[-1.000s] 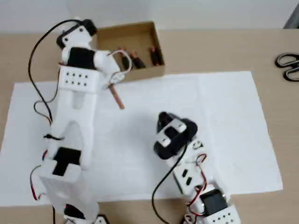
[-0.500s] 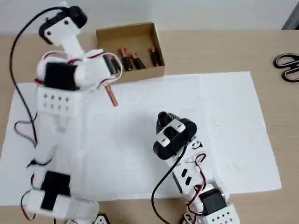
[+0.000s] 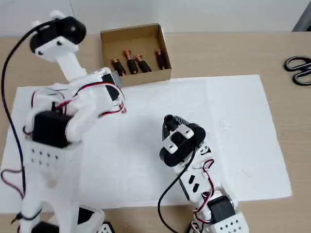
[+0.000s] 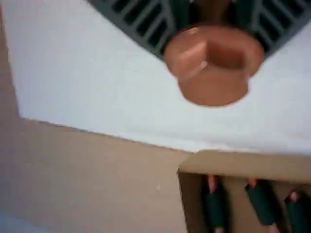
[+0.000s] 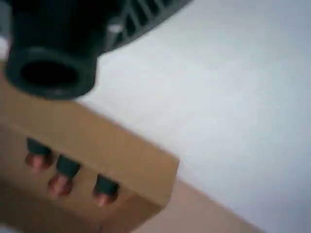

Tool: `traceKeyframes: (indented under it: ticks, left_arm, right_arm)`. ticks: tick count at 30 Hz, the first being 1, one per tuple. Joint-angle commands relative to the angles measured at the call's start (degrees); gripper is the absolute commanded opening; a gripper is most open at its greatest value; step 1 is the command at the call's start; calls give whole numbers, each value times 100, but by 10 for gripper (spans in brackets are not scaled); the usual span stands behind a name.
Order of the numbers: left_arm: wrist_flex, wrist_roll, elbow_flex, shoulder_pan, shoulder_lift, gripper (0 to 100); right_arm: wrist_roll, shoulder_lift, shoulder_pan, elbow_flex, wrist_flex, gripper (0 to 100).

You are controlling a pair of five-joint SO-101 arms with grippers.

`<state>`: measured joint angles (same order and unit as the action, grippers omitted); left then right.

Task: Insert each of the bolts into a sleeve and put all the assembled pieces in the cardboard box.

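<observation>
At the left, the left gripper (image 4: 214, 12), clenched on a copper-coloured metal bolt with a wide head (image 4: 214, 63). Head end turned toward the wrist camera, shaft gripped between the dark ribbed jaws. Under this gripper, a large white paper sheet (image 3: 233, 126) spread on a light wooden table (image 3: 218, 53). Just beyond the gripper, past the edge of the paper, an open brown cardboard box (image 3: 146, 77). Inside the box, four assembled pieces (image 3: 130, 61), dark sleeves with copper bolt heads, lying side by side on the bottom, apart from both grippers.

Further to the right, over the middle of the paper, the right gripper (image 3: 171, 124), closed around a black hollow cylindrical sleeve (image 5: 51, 73). Open end of the sleeve turned toward the wrist camera, dark bore visible. Well apart from the left gripper, with bare paper between the two. Seen from the right gripper, the box ahead and off toward the side of the left gripper.

At the far right, well away from the right gripper, a pair of black-handled scissors (image 3: 299, 69) on the bare table, off the paper.
</observation>
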<state>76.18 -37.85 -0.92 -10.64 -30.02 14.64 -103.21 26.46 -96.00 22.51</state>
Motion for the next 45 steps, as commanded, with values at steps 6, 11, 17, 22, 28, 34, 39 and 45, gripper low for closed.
traceKeyframes:
  ticks: [6, 11, 17, 22, 28, 34, 39, 45]
  left_arm:
    - [-3218, 642, -2440, -299, -1424, 6]
    - [-5108, 677, -3714, -730, -2259, 6]
    - [-5837, 659, -3978, -853, -2593, 6]
    - [-5697, 1240, -3837, -897, -2611, 6]
    - [-5697, 1363, -3512, -976, -2620, 6]
    - [-6127, 1415, -3996, -1433, -3086, 6]
    - [-6919, 1837, -5332, -1477, -3780, 6]
    - [-7209, 1881, -5912, -1495, -4009, 6]
  right_arm:
    - [-835, -75, 22, -35, -1411, 4]
    - [-870, -75, 22, -35, -2105, 4]
    - [-870, -75, 22, -35, -2352, 4]
    - [-879, -31, 22, -44, -2308, 4]
    - [-888, -66, 22, -44, -1745, 4]
    - [-888, -57, 22, -44, -1710, 4]
    - [-888, -31, 22, -44, -1684, 4]
    - [-888, -57, 31, -44, -1156, 4]
